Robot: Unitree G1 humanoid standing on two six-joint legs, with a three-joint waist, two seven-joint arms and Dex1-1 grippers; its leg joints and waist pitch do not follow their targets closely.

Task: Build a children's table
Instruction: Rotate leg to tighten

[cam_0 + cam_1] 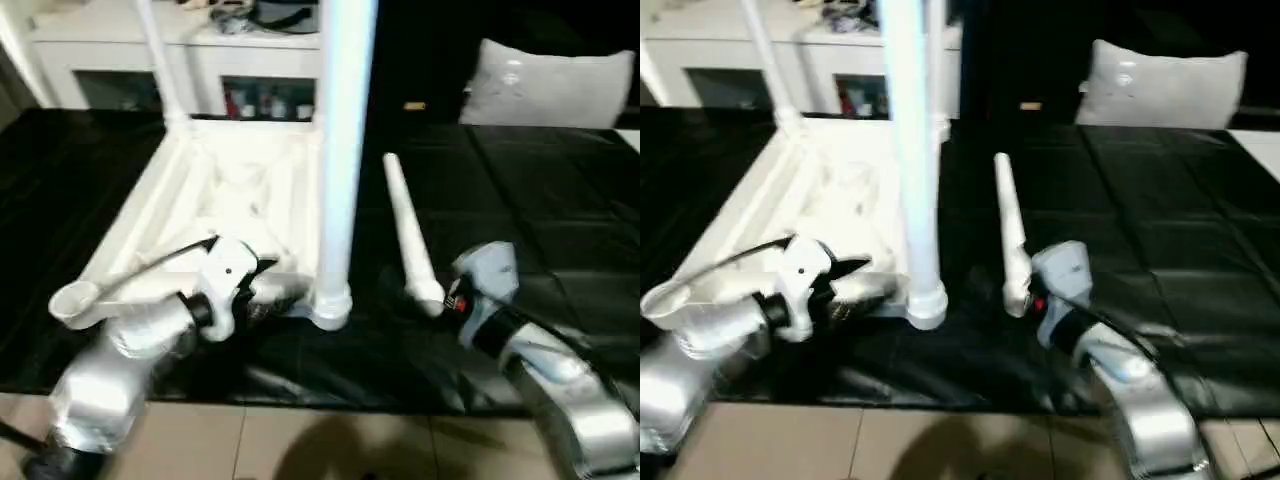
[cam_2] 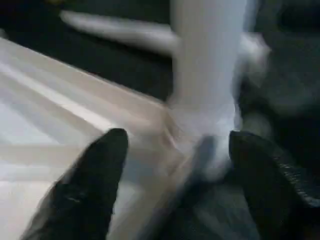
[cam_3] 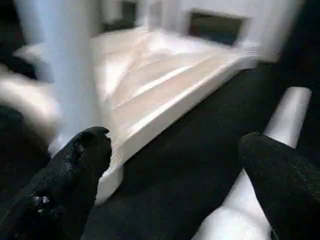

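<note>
I see a white plastic table top [image 1: 200, 200] with white tube legs [image 1: 345, 150], some upright, on a black quilted cover [image 1: 540, 200]. My forearms [image 1: 130, 360] are silver with black fingers [image 2: 85, 190], and a pale grey pillow [image 1: 550, 85] sits behind.

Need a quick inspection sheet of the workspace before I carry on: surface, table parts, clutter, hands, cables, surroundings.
Surface: black sheet over the work area, pale floor at its near edge.
Job's things: table top lies underside up; upright leg stands in its near right corner socket; further legs stand at the far corners; loose leg lies on the sheet to its right; near left socket empty.
Clutter: nothing seen.
Hands: left hand open, fingers just short of the upright leg's base; right hand open beside the loose leg.
Cables: thin cable on the left wrist.
Surroundings: white cabinet behind; grey cushion far right.
</note>
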